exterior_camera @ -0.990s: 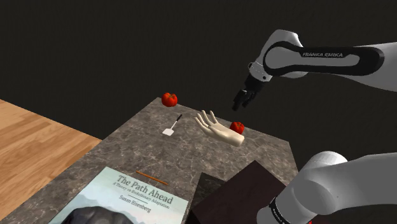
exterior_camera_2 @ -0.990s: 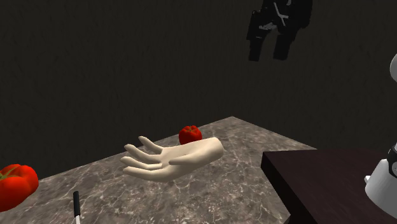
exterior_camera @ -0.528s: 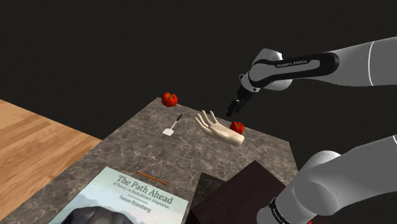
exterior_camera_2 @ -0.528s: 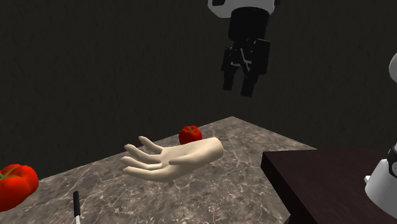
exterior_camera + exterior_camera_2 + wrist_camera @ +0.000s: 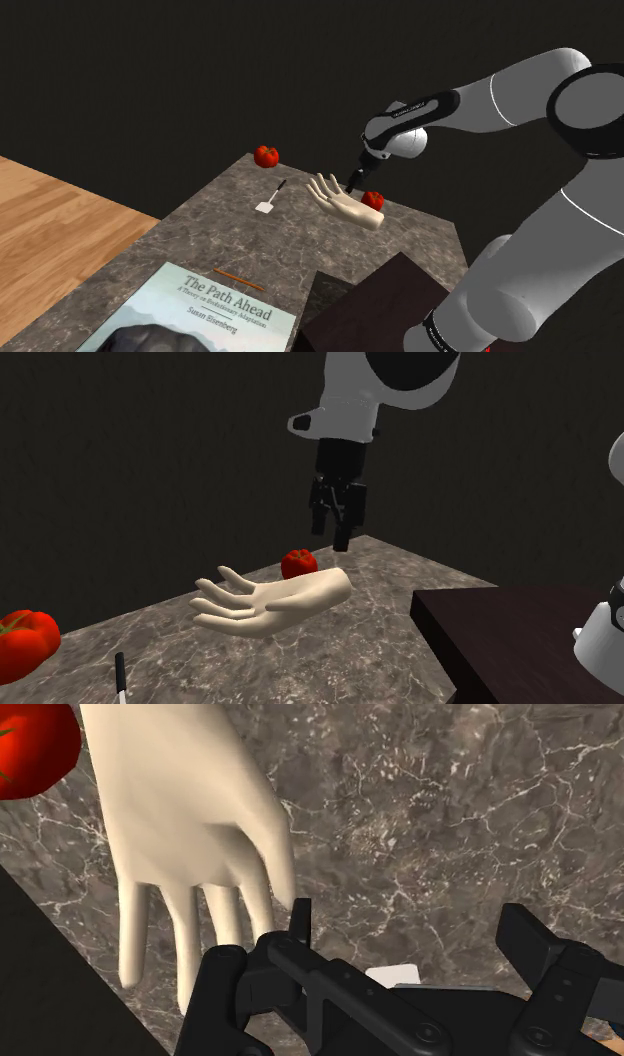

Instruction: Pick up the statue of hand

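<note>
The cream-coloured hand statue (image 5: 345,203) lies palm up on the dark marbled counter (image 5: 250,240), fingers spread. In the second exterior view the statue (image 5: 270,600) rests near the counter's far edge, and my black gripper (image 5: 335,532) hangs a short way above its wrist end, pointing down. In the shoulder view my gripper (image 5: 353,180) hovers just over the statue. The wrist view has the statue (image 5: 190,814) below and off to the side of one finger (image 5: 300,919). My gripper (image 5: 412,929) is open, with only counter between its fingers.
One red fruit (image 5: 373,200) sits right behind the statue's wrist; another (image 5: 266,156) is at the counter's far corner. A small spatula (image 5: 270,197), a book (image 5: 200,310), an orange pencil (image 5: 236,275) and a dark box (image 5: 375,310) also lie on the counter.
The arm has swung down and toward the shoulder view's left, bringing the gripper from high above to just over the statue. The fingers stayed apart. Nothing on the counter moved.
</note>
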You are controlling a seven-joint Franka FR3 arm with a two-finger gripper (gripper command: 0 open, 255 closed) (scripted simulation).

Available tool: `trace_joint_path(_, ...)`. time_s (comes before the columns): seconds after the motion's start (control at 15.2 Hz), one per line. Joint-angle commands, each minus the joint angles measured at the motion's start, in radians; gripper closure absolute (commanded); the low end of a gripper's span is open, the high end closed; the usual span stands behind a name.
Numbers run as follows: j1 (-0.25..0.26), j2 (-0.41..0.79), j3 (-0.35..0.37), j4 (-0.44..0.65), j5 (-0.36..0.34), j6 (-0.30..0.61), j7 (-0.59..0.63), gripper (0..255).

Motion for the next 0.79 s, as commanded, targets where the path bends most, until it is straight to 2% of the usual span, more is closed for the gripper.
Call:
trace_joint_path(0.0, 0.009, 0.09, -0.018, 0.043, 0.078, 0.03, -0.104, 0)
trace_joint_path(0.2, -0.002, 0.23, -0.012, 0.121, 0.207, 0.059, -0.254, 0)
trace_joint_path(0.4, -0.04, 0.364, 0.021, 0.211, 0.317, 0.071, -0.384, 0)
trace_joint_path(0.59, -0.09, 0.491, 0.066, 0.313, 0.394, 0.075, -0.485, 0)
trace_joint_path(0.73, -0.1, 0.514, 0.08, 0.315, 0.414, 0.092, -0.502, 0)
